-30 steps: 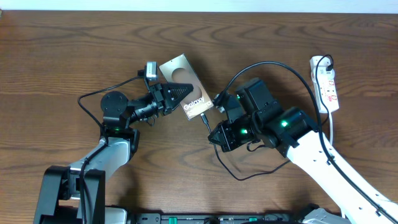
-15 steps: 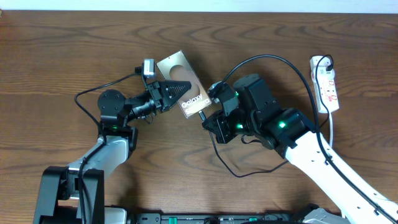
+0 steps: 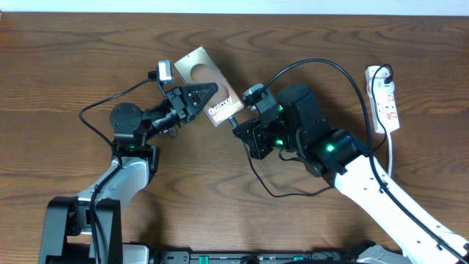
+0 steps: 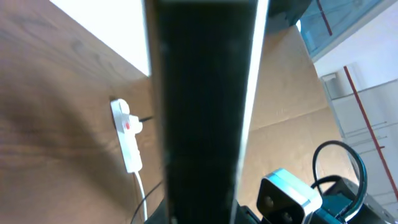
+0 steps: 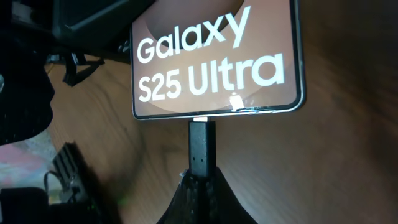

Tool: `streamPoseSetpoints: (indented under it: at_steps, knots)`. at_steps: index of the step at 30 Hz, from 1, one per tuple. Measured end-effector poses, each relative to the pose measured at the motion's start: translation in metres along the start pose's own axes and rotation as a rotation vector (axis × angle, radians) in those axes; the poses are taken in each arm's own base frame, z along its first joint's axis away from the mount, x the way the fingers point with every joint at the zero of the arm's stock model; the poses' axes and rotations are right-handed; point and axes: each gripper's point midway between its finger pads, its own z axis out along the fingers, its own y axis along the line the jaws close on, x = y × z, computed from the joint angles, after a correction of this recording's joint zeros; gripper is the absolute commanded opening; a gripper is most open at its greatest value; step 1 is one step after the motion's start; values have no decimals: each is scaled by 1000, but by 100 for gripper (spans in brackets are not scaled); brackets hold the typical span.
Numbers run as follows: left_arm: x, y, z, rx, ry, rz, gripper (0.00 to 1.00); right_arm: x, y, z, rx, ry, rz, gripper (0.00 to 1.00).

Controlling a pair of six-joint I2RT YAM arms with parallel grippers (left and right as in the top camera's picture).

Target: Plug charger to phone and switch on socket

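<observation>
The phone [image 3: 207, 86] is held tilted in the air near the table's middle, "Galaxy S25 Ultra" lettering up; it fills the top of the right wrist view [image 5: 214, 56]. My left gripper [image 3: 196, 95] is shut on the phone's left edge, and the phone's dark side [image 4: 202, 106] blocks the left wrist view. My right gripper [image 3: 240, 122] is shut on the charger's black connector [image 5: 202, 146], whose tip touches the phone's bottom edge at its port. The black charger cable [image 3: 322, 66] loops over to the white socket strip [image 3: 384, 99] at the right, also seen in the left wrist view [image 4: 126, 134].
The socket's white cord [image 3: 390, 150] runs down toward the front right. Slack charger cable [image 3: 282, 192] lies in front of my right arm. The left arm's own black cable [image 3: 102, 110] curves at the left.
Both grippers moved up and left together. The phone shifted up-left with the left gripper, and the connector followed and now meets the phone's bottom edge.
</observation>
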Motion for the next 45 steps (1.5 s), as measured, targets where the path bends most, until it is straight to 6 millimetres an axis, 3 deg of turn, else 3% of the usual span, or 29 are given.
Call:
streamPoseSetpoints:
  at_steps: [8, 18, 24, 28, 31, 33, 37, 40, 45]
  knots:
    - [-10, -10, 3, 19, -31, 64, 7, -14, 3, 4, -25, -76, -108, 2]
    - [-6, -17, 9, 36, -16, 120, 7, -17, 13, 8, -90, -89, -113, 13]
    - [-3, -18, 12, 41, -6, 149, 7, -21, 17, 8, -111, -101, -97, 37]
    - [2, -19, 12, 46, 20, 167, 7, -36, 12, 5, -85, -161, -104, 57]
    - [27, -16, 18, 59, 108, 189, 7, -27, 0, -9, -41, -116, -52, 69]
    - [54, -15, 18, 82, 232, 219, 7, -28, -9, -29, 20, -120, -48, 73]
    - [107, 7, 11, 67, 443, 140, 7, -39, -19, -96, 136, -200, -53, 78]
    - [114, 19, 8, 40, 467, 124, 7, -40, -23, -136, 217, -263, -63, 81]
    - [124, 34, 18, 21, 470, 165, 7, -41, -35, -181, 385, -359, -74, 89]
